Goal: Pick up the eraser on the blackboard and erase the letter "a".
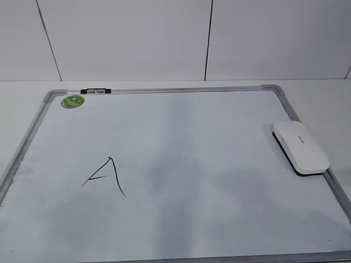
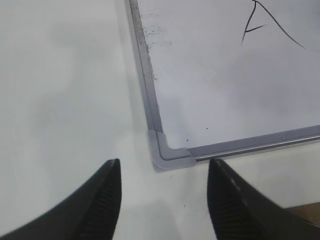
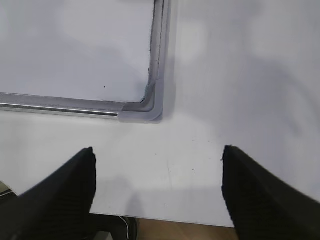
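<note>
The white eraser (image 1: 300, 147) lies on the right edge of the blackboard (image 1: 192, 164), a white board with a silver-grey frame. A pointed capital "A" (image 1: 105, 176) is drawn at the board's left and also shows in the left wrist view (image 2: 265, 25). No small lowercase "a" shows in any view. Neither gripper shows in the exterior view. My left gripper (image 2: 164, 162) is open and empty over the table just outside the board's near left corner (image 2: 167, 155). My right gripper (image 3: 158, 148) is open and empty just outside the near right corner (image 3: 145, 112).
A round green sticker (image 1: 73, 101) sits in the board's far left corner. A small black-and-clear marker (image 1: 95, 91) lies on the far frame. The white table's near edge (image 3: 200, 220) runs just below my right gripper, with brown floor beyond.
</note>
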Robot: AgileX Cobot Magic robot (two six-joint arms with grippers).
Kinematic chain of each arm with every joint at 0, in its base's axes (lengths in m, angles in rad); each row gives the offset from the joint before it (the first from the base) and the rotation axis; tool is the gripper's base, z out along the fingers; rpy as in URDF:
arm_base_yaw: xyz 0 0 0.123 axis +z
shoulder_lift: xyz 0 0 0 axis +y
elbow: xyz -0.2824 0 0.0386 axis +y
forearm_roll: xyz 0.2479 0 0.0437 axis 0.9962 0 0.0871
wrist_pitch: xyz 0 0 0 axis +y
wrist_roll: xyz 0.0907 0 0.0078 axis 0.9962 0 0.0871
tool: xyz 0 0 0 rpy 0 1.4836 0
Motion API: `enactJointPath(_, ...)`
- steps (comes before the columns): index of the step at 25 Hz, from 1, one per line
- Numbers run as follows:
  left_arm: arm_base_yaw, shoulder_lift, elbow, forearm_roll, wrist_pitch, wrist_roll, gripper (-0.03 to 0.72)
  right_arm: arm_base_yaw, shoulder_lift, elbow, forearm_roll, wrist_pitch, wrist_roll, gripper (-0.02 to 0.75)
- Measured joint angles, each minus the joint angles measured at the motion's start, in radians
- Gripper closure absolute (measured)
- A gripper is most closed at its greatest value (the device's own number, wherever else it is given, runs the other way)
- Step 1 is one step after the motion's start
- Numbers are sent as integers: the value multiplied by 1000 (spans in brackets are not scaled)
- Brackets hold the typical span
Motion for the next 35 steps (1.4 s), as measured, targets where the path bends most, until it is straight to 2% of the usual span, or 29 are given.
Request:
enactJointPath(4, 0, -33, 0, 0, 0, 0, 275, -31, 0, 0, -1, 0, 0, 143)
enactJointPath(7, 0, -72, 0, 0, 0, 0, 275, -90, -16, 0, -2, 0, 0, 143)
enactJointPath(10, 4, -117, 0, 0, 0, 0, 278, -152, -80, 0, -2, 0, 0, 143)
enactJointPath(13, 14, -168, 0, 0, 0, 0, 290, -178, -165, 0, -3, 2, 0, 143)
enactJointPath(23, 45, -315, 0, 0, 2, -2, 296, -180, -362, 0, -3, 6, 0, 144)
enactJointPath(30, 45, -317, 1, -2, 3, -2, 298, -180, -372, 0, -5, 8, 0, 143)
enactJointPath(35, 45, -317, 1, -2, 3, -2, 327, -180, -372, 0, -5, 8, 0, 144)
